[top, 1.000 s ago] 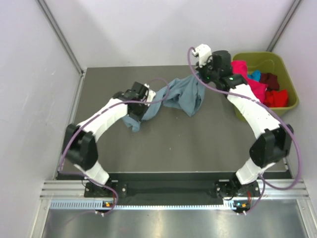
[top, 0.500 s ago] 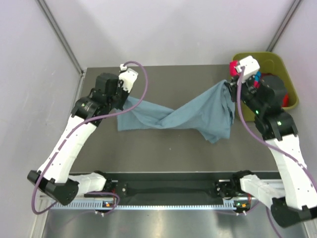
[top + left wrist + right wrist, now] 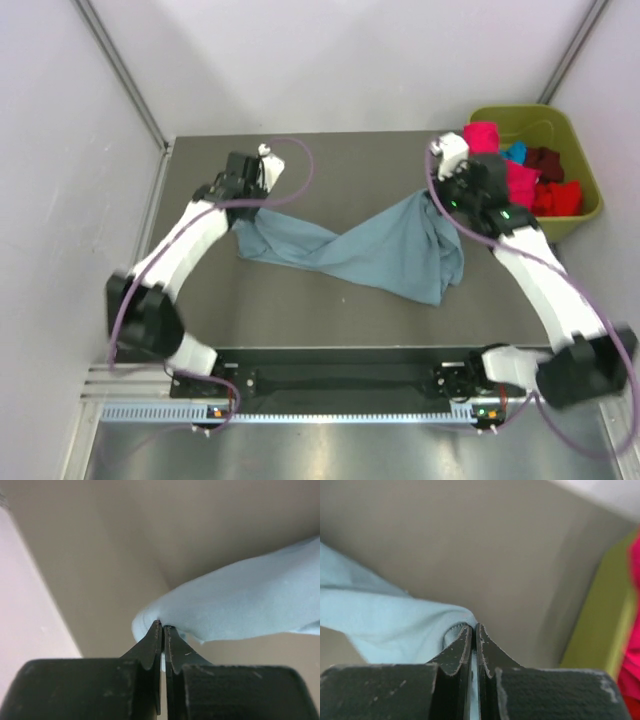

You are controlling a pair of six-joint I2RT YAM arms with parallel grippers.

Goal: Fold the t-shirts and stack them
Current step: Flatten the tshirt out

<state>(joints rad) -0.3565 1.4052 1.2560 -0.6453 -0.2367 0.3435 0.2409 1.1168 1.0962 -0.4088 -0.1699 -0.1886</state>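
The grey-blue t-shirt (image 3: 360, 250) is held up above the worktop (image 3: 330, 165) between the two grippers beside the olive-green bin (image 3: 530, 109), which stands at the worktop's far right corner. The garment runs as one long band from a point near the bin to a point well apart from it, with a twist at about mid-length. The half nearer the bin is wider and hangs in folds toward the arm bases; the half farther from the bin narrows to a strip. The right fingers (image 3: 457, 650) are pressed together on a bunched edge of the grey-blue t-shirt at the end nearest the bin; the right wrist view shows pale blue cloth caught between the tips, with the bin wall (image 3: 600, 630) just beyond. The left fingers (image 3: 150, 647) are likewise pressed together, pinching a rounded fold of the same garment at the end farthest from the bin; cloth emerges from both sides of the tips. The pinched ends are held clear of the worktop. Inside the bin lie the remaining t-shirts in a loose heap: a bright pink t-shirt (image 3: 520, 182) overhanging the rim nearest the right arm, a turquoise t-shirt (image 3: 514, 152) behind it, a dark maroon t-shirt (image 3: 545, 160) toward the bin centre, and a red t-shirt (image 3: 560, 197) at the near side of the bin.
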